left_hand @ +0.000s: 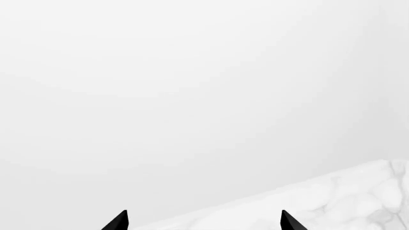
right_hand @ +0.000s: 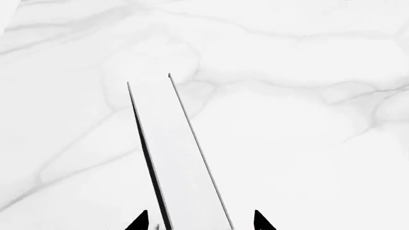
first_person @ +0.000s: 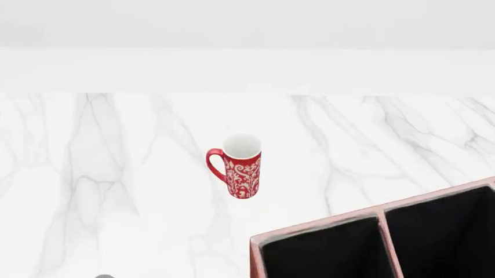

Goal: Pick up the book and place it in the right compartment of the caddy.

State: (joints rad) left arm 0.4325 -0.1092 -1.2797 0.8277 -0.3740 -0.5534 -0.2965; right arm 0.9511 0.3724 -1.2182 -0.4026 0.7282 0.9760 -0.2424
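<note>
With the book (right_hand: 182,163) still ungripped between its two parted fingers, the right gripper (right_hand: 198,221) hung over the marble table (first_person: 93,174), and next it likely needed to grip the book and carry it to the caddy (first_person: 383,219) at five o'clock.

A: The table (first_person: 116,174) looks like polished white marble, smooth, with soft grey veins.

B: And the mug (first_person: 242,166) at its centre?

A: Glazed ceramic, by the sheen: red with a white scroll pattern outside, plain white inside.

B: The caddy (first_person: 317,227) at five o'clock?

A: Pale pink rims, smooth; the lining is matt black and shows no texture.

B: The book (right_hand: 179,163) in the right wrist view?

A: White paper page edges, flat and even, between thin black covers.
</note>
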